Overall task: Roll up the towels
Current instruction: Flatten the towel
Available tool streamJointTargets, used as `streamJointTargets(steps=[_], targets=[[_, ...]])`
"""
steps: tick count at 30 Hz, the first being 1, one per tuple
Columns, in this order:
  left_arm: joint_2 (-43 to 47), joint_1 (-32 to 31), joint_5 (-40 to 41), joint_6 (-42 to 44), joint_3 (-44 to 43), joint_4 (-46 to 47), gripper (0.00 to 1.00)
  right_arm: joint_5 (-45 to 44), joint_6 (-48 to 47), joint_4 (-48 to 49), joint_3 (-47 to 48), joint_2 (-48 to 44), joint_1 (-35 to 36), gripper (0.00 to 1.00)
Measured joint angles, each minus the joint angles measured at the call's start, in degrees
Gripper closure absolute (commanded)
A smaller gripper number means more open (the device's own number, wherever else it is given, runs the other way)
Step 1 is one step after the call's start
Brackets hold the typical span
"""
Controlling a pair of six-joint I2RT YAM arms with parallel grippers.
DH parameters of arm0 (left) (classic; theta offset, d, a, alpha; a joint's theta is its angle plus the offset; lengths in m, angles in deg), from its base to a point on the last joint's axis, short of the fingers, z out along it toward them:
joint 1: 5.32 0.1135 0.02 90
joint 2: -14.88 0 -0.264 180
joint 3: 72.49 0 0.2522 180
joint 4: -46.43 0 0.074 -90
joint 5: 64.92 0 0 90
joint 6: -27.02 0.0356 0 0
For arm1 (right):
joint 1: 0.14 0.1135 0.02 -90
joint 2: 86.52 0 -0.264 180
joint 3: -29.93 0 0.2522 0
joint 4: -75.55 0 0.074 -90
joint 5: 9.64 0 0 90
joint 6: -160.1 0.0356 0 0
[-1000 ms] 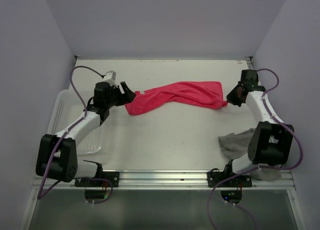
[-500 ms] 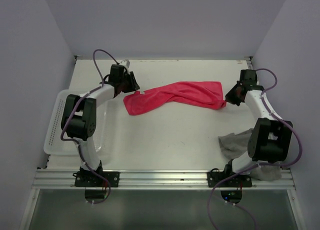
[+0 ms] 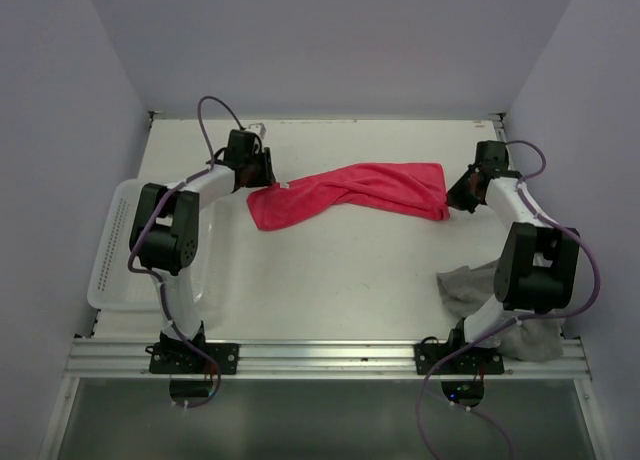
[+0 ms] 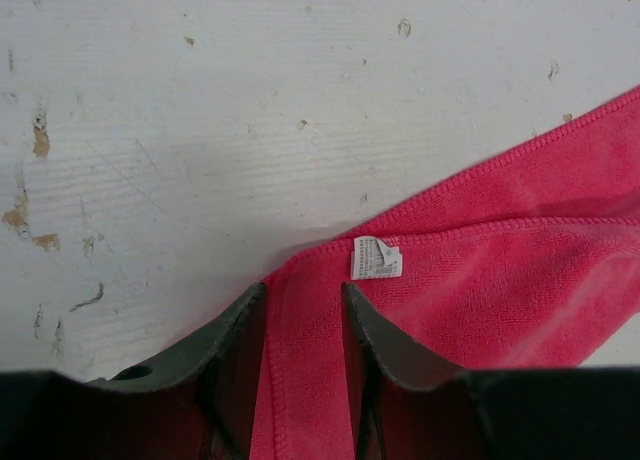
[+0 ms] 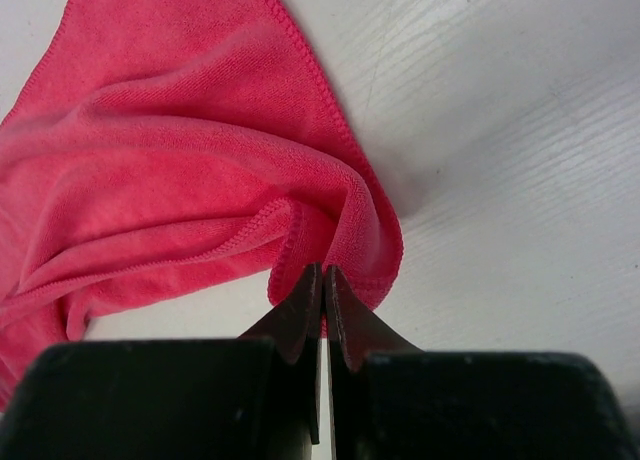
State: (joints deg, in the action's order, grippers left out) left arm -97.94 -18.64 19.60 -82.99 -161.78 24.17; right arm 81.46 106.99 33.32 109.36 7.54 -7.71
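The pink-red towel (image 3: pixel 350 192) lies crumpled in a long band across the far middle of the table. My left gripper (image 3: pixel 268 178) stands over its left corner. In the left wrist view the gripper (image 4: pixel 305 295) is open part way; the towel's (image 4: pixel 500 290) hemmed corner lies flat in the gap beside a white label (image 4: pixel 376 258). My right gripper (image 3: pixel 452 202) is at the towel's right end. In the right wrist view it (image 5: pixel 322 272) is shut on a folded edge of the towel (image 5: pixel 170 170). The grey towel (image 3: pixel 470 285) lies bunched at the near right, partly under the right arm.
A white perforated basket (image 3: pixel 115 250) sits at the table's left edge, beside the left arm. Purple cables loop off both arms. Walls close in the table at the back and on both sides. The tabletop is scuffed white wood.
My left arm swung down and back, bringing its gripper onto the pink towel's left corner, and its jaws narrowed. The right gripper kept hold of the towel's right end and barely moved.
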Motion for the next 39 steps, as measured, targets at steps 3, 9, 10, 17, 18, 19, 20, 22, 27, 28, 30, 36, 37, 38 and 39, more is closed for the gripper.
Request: streamJointTargets(steps=[3, 9, 10, 17, 18, 19, 20, 22, 27, 28, 30, 36, 37, 38, 39], targets=[[-0.2, 0.0, 1.2, 0.7, -0.5, 0.1, 0.61, 0.0, 0.0, 0.2, 0.0, 0.1, 0.0, 1.0], [-1.7, -0.3, 1.2, 3.1, -3.0, 0.7, 0.63, 0.2, -0.3, 0.3, 0.1, 0.1, 0.0, 1.0], [-2.1, -0.4, 1.2, 3.4, -3.3, 0.8, 0.63, 0.2, -0.4, 0.4, 0.1, 0.1, 0.0, 1.0], [-4.8, -1.1, 1.0, 5.0, -4.1, 1.0, 0.65, 0.2, -0.5, 0.6, 1.0, 0.1, 0.0, 1.0], [-5.0, -1.1, 1.0, 5.3, -4.1, 0.9, 0.65, 0.2, -0.5, 0.7, 1.0, 0.1, 0.0, 1.0], [-5.1, -1.1, 1.0, 5.7, -4.1, 0.9, 0.65, 0.3, -0.5, 0.7, 1.0, 0.1, 0.0, 1.0], [-5.2, -1.1, 1.1, 5.9, -4.1, 0.9, 0.65, 0.4, -0.5, 0.7, 1.0, 0.2, 0.0, 1.0], [-5.2, -1.1, 1.2, 6.2, -4.1, 0.9, 0.65, 0.4, -0.6, 0.7, 1.0, 0.3, 0.0, 1.0], [-5.3, -1.1, 1.2, 6.8, -4.1, 1.1, 0.69, 0.8, -0.7, 0.9, 1.0, 1.1, 0.0, 1.0], [-5.3, -1.1, 1.2, 7.1, -4.1, 1.1, 0.69, 1.0, -0.7, 1.0, 1.0, 1.3, 0.0, 1.0], [-5.4, -1.1, 1.2, 7.3, -4.1, 1.1, 0.69, 1.2, -0.8, 1.0, 1.0, 1.6, 0.0, 1.0], [-5.4, -1.2, 1.3, 7.7, -3.3, 1.1, 0.69, 1.4, -0.9, 1.1, 1.0, 1.6, 0.0, 1.0], [-5.4, -1.3, 1.3, 7.7, -3.3, 1.0, 0.69, 1.4, -0.9, 1.1, 1.0, 1.7, 0.0, 1.0], [-5.5, -1.3, 1.3, 7.7, -3.3, 1.0, 0.71, 1.4, -0.9, 1.1, 1.0, 1.7, 0.0, 1.0], [-5.5, -1.4, 1.3, 7.8, -3.3, 1.0, 0.71, 1.4, -0.9, 1.2, 1.0, 1.9, 0.0, 1.0]])
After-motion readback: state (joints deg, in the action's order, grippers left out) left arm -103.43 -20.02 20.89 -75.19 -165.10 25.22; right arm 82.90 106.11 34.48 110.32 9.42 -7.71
